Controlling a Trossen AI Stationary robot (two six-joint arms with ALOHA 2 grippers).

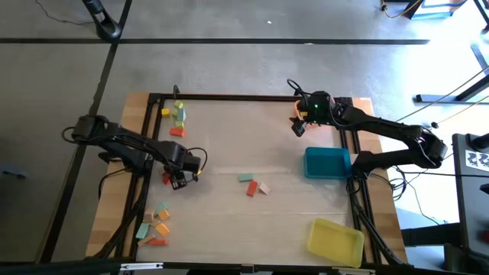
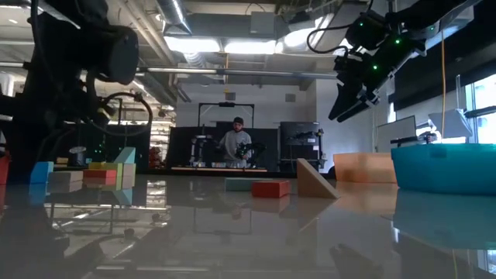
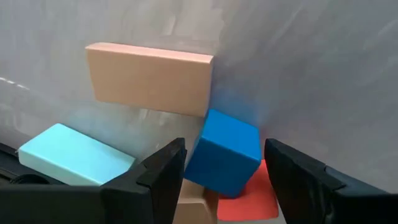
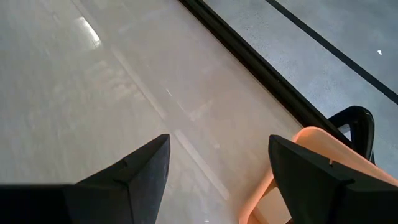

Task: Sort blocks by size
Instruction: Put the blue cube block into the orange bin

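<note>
We count two tools over the tabletop point(image 1: 229, 145). The left tool point(image 1: 179, 180) sits low at the left side, its fingers point(image 3: 165, 174) spread apart around a blue block point(image 3: 225, 152) without closing on it; a tan block point(image 3: 149, 78), a pale teal block point(image 3: 74, 158) and a red block point(image 3: 249, 199) lie just beside. The right tool point(image 1: 298, 126) hangs raised near the far right corner, fingers point(image 4: 140, 171) released and empty, beside an orange tray point(image 4: 305, 174). We list more blocks: a far-left group point(image 1: 177, 118), a near-left group point(image 1: 157, 228), three near the middle point(image 1: 252, 185). A blue tray point(image 1: 327, 162) and a yellow tray point(image 1: 336, 241) stand at the right.
</note>
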